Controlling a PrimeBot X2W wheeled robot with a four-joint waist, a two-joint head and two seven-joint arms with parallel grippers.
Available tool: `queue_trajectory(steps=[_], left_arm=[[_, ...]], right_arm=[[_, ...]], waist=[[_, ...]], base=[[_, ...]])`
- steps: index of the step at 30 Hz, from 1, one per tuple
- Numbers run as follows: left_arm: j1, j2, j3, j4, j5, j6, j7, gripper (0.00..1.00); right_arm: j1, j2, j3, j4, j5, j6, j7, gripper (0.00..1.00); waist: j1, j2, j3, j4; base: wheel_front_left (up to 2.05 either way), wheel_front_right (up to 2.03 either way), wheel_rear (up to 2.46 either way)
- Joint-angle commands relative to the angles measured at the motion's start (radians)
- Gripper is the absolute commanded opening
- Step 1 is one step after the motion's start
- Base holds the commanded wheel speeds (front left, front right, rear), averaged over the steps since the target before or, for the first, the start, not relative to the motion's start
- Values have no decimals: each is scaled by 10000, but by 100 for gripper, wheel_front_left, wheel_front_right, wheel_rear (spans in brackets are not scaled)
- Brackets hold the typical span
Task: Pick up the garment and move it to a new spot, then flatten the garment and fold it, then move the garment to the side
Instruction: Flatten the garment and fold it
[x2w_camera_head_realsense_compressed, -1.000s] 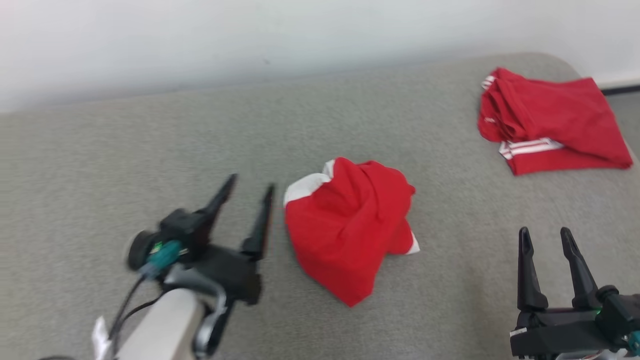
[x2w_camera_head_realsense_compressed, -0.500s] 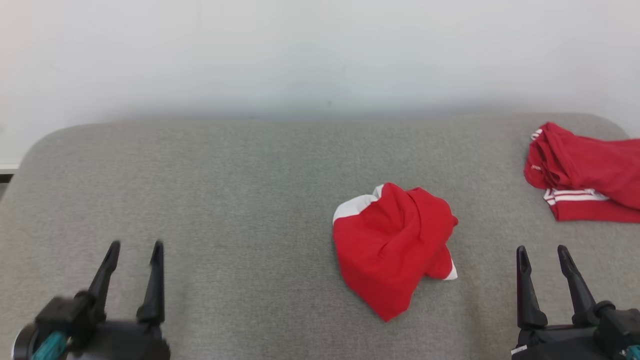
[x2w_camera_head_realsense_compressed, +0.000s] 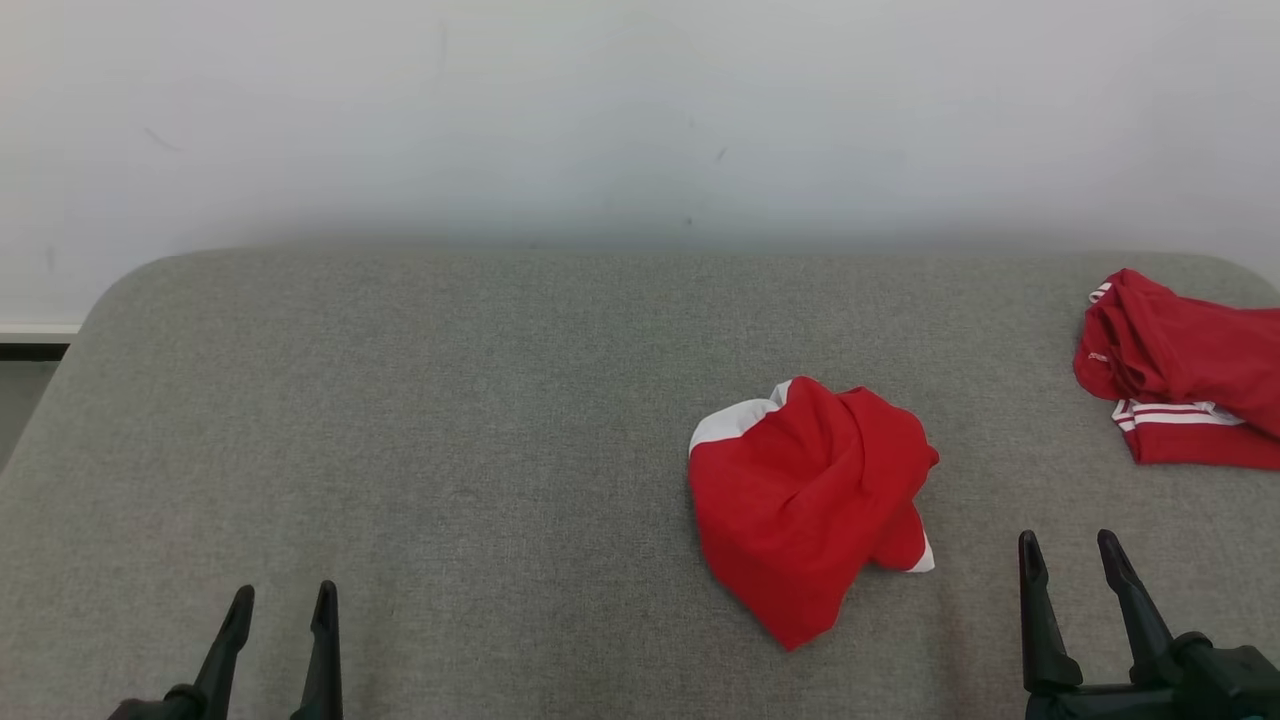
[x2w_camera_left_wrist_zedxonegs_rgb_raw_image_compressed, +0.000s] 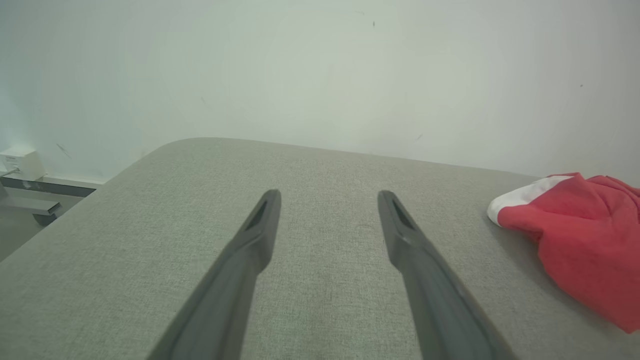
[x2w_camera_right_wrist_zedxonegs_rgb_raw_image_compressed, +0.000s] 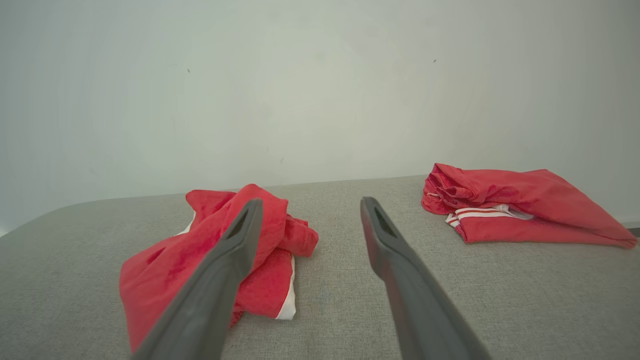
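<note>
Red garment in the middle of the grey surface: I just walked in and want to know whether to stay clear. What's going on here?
Nothing is being handled right now. The crumpled red garment lies in a heap on the grey surface, untouched. The robot's left gripper and right gripper are both open and empty near the front edge, the right one closer to the heap. A second red garment with white stripes lies apart at the far right. Picking up, flattening and folding are not yet done.

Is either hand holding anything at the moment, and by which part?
Nothing is held: the left hand and right hand are open, apart from the crumpled garment.
</note>
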Motion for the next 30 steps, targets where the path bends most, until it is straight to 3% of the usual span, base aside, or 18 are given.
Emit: queue_trajectory(steps=[1,16,30], left_arm=[[113,-53,67,60,149,-76,-4,100],[-130,-858,911,352,998,-823,-5,100],[-854,-1125,653,503,1396,-1022,-5,100]], right_arm=[[83,-9,5,24,74,-23,0,100],[-31,-30,97,144,96,-23,0,100],[-175,-26,143,149,68,-23,-2,100]], waist=[[1,0,28,-1],[1,0,240,-105],[1,0,458,-226]], base=[[0,0,0],[0,0,0],[0,0,0]])
